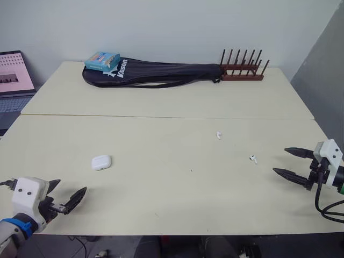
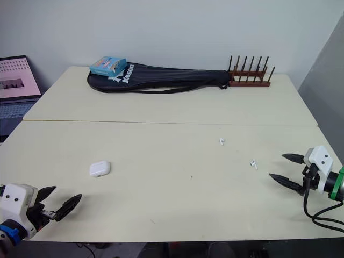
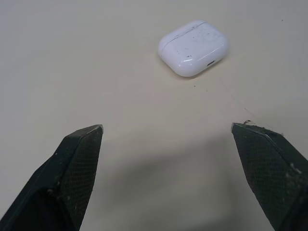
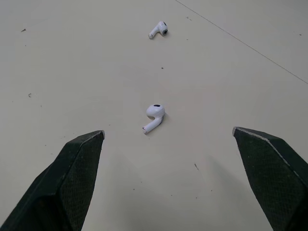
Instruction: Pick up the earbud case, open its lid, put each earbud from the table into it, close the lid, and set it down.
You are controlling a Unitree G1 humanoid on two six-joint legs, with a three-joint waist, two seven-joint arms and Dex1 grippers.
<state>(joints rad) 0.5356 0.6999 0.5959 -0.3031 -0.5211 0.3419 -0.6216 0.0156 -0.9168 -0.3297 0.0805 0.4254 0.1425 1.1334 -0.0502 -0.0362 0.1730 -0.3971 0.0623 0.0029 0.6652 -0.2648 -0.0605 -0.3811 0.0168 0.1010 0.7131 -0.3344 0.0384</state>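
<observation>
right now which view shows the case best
The left wrist view: the case lies close, lid shut, its seam plain, just beyond the open left hand. Both eye views show it as a small white lump on the table, too small for detail. The right wrist view faces the two earbuds.

Open counter (image 1: 161,188) from left tool (image 1: 72,186) to earbud case (image 1: 101,162), right tool (image 1: 279,160) to nearer earbud (image 1: 252,158). Racket bag (image 1: 161,72), rack (image 1: 242,70) well back.

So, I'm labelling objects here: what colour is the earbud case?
The case is white, clearest in the left wrist view.
</observation>
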